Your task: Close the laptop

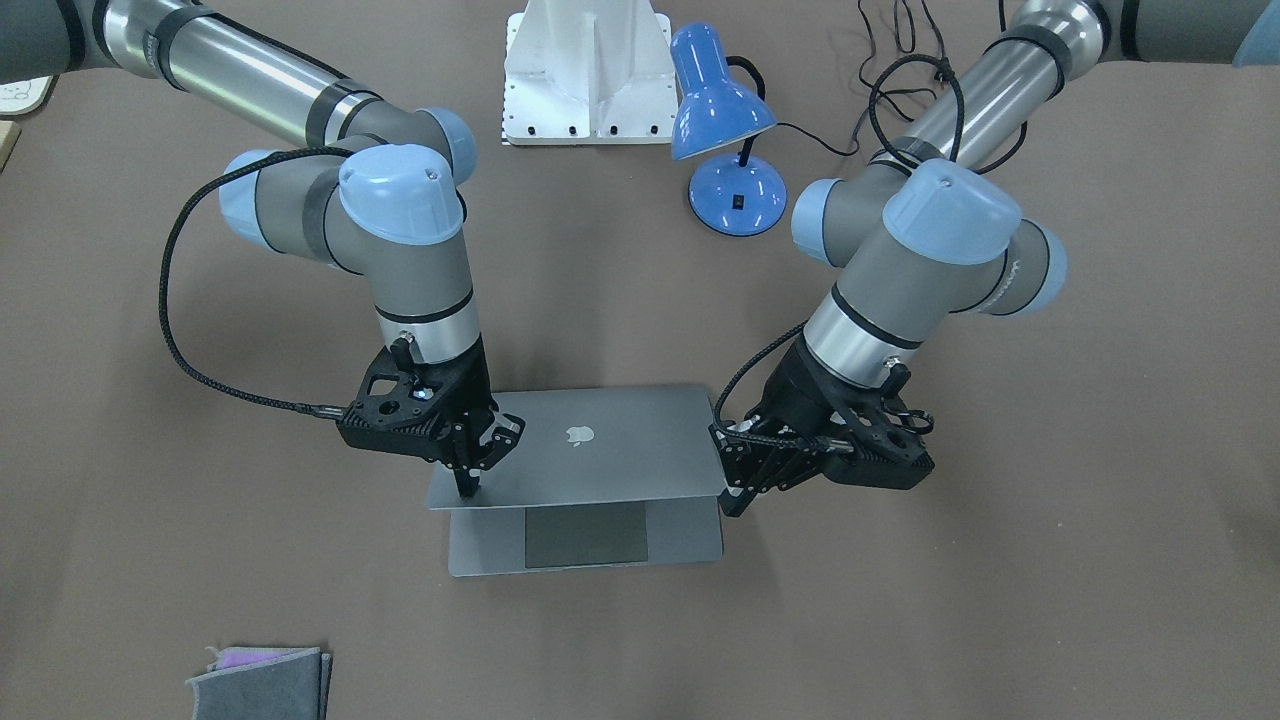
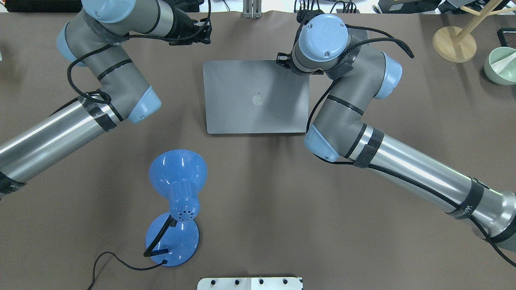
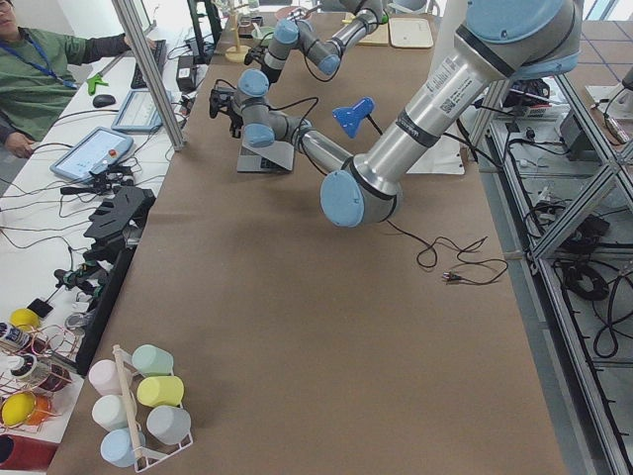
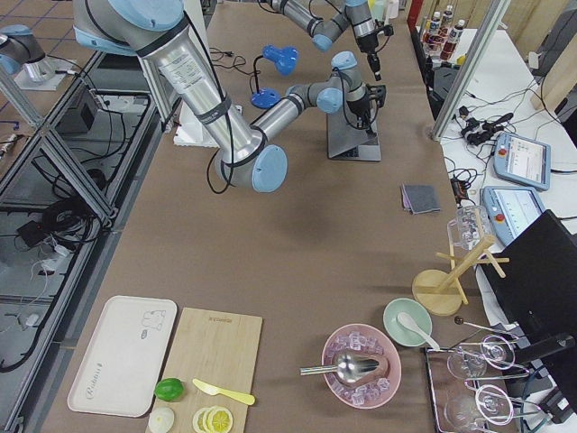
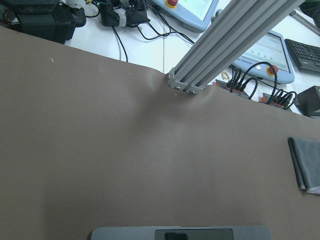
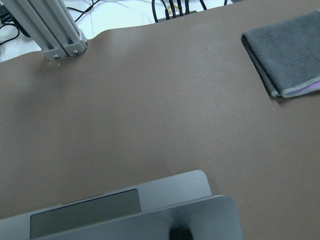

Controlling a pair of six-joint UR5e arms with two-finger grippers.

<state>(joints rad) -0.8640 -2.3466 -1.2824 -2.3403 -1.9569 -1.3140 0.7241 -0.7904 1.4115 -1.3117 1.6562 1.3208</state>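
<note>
One laptop [image 1: 610, 440], lid under right end effector [image 1: 468, 488]

Silver laptop [image 1: 620, 460]; grey cloth [image 6: 285, 50], perhaps purple-edged

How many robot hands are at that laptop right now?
2. The right hand rests a fingertip on the partly lowered lid of the laptop near one corner; the left hand is beside the lid's opposite side edge, contact unclear.
</note>
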